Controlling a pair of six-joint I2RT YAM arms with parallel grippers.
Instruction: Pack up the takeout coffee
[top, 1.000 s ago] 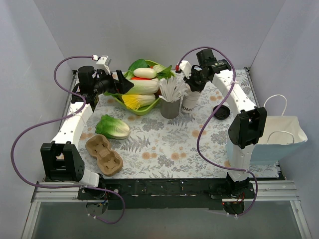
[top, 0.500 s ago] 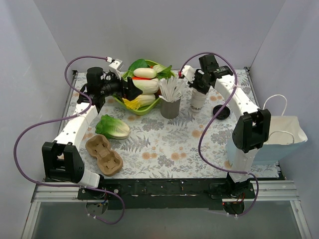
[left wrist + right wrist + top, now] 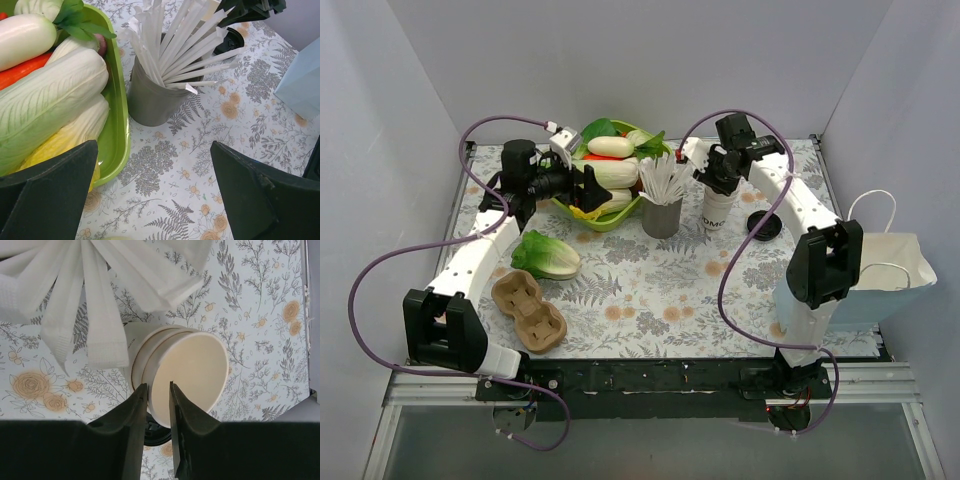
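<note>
Right tool (image 3: 158,388) straddles the paper cup (image 3: 192,367) rim, jaws slightly parted, not pinching it. The cup stands on the desk (image 3: 650,290) beside the straw cup (image 3: 661,215). Left tool (image 3: 154,150) gapes wide, empty.

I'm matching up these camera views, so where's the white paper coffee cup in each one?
Top external: paper cup back right of centre, beside the white straws, under the right claw.
Left wrist: not clearly in it; the straws cover that spot.
Right wrist: centre, seen from above, rim between the claw's fingers.
Shared landmark: the white straws.
</note>
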